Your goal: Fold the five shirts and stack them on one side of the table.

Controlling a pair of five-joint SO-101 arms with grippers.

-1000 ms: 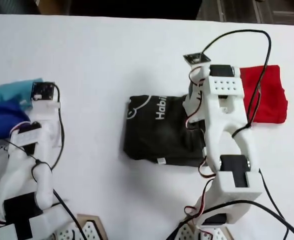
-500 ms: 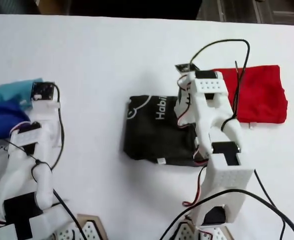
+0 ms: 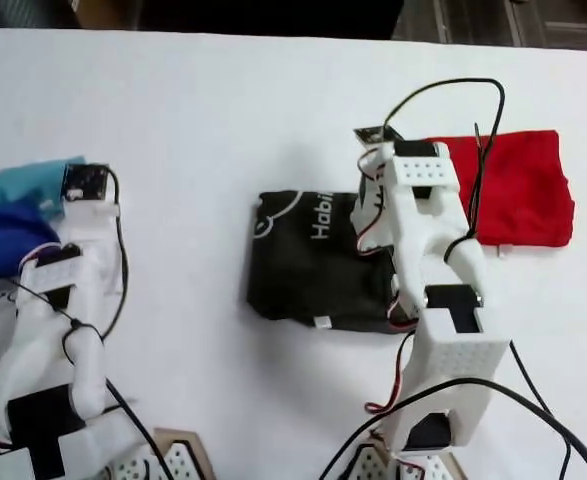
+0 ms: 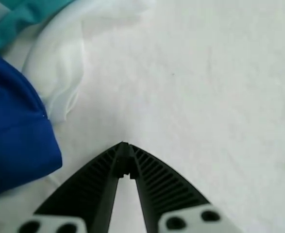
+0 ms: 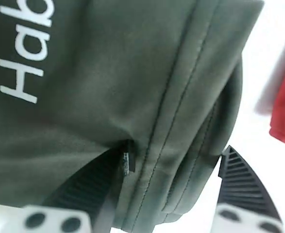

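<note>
My right pincer (image 5: 176,158) is down at the right-hand edge of the black shirt (image 3: 313,260), and it's wide open. One finger presses onto the top of the cloth just inside the stitched hem. The other hangs off past the edge, over the white table (image 3: 193,110). The folded hem sits between the two, but nothing is clamped.

The black shirt itself lies folded flat on the table, its white lettering facing up, with my right arm stretched across its right end.

Off past that same right edge, and a little further back, lies the red shirt (image 3: 518,185), folded flat. It's near the black shirt, with a strip of bare table showing between the two.

Well away to the left of the black shirt is my left pincer (image 4: 125,162), tips pressed together with nothing between them, over bare table. Just beside it, on the side away from the black shirt, is the heap: blue shirt (image 3: 3,235), teal shirt (image 3: 23,180) behind it, and white shirt (image 4: 59,82) bunched up against the blue one.
</note>
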